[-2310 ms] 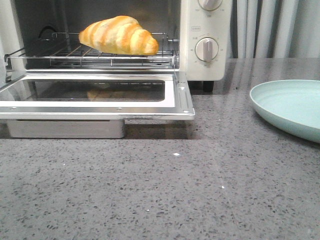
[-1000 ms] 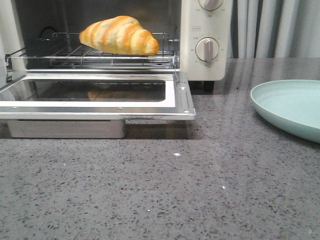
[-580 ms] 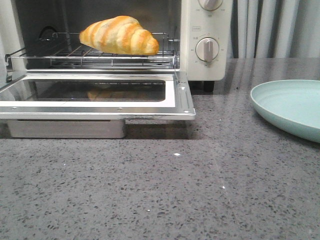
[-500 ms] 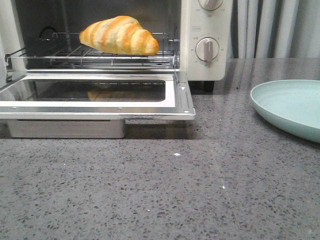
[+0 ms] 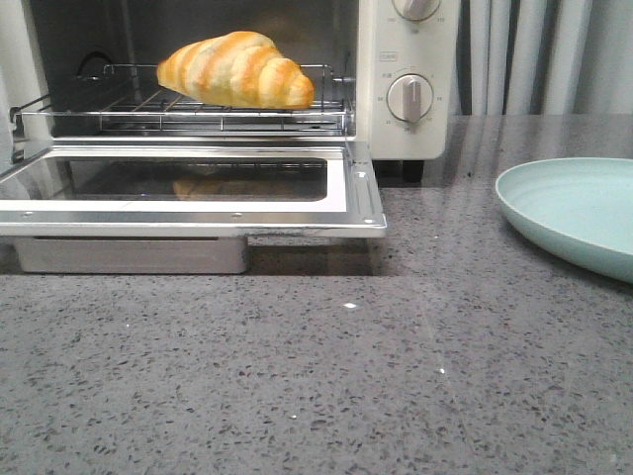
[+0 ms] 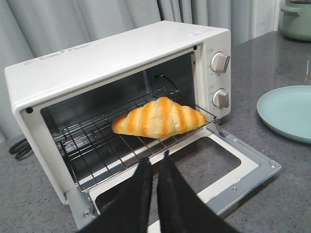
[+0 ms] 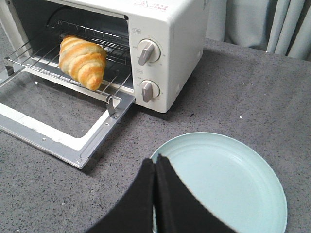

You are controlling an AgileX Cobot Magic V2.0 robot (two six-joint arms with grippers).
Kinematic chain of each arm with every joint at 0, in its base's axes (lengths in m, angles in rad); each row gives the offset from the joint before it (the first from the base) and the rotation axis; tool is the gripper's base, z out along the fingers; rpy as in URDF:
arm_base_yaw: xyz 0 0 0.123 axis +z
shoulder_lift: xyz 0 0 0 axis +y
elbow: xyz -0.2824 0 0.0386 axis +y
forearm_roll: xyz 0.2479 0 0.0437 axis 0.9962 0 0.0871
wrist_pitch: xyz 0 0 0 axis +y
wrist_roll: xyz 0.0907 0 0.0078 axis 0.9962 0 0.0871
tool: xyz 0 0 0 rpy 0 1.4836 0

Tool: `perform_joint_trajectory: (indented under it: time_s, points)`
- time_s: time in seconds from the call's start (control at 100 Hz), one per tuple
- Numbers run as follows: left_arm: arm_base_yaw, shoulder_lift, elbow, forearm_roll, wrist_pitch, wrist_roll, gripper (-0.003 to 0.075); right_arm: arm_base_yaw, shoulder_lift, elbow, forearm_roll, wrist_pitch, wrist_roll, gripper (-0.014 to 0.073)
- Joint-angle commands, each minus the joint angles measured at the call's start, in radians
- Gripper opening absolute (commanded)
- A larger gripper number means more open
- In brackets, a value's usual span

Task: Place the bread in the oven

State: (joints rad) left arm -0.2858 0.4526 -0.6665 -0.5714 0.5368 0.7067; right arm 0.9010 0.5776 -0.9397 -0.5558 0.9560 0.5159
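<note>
The bread, a golden-orange striped croissant, lies on the wire rack inside the white oven. The oven's glass door hangs down flat and open. From the left wrist the bread sits on the rack beyond my left gripper, which hovers above the open door, its fingers shut to a thin slit and holding nothing. My right gripper is shut and empty, over the near rim of a plate, well away from the bread. Neither gripper shows in the front view.
A pale green plate lies on the grey speckled counter to the right of the oven. The oven's knobs face forward on its right side. Grey curtains hang behind. A power cord trails beside the oven.
</note>
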Motion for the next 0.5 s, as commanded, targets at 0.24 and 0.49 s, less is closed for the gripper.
perform_joint_trajectory:
  time_s: [0.24,0.49]
  points:
    - [0.031,-0.076,0.167,0.577,-0.276,-0.700,-0.0020,-0.001,0.007,-0.023,-0.046,-0.061,-0.001,-0.0071]
    - [0.166,-0.259,0.438,0.631,-0.462,-0.819,-0.0020,-0.001,0.007,-0.023,-0.046,-0.061,-0.001,-0.0071]
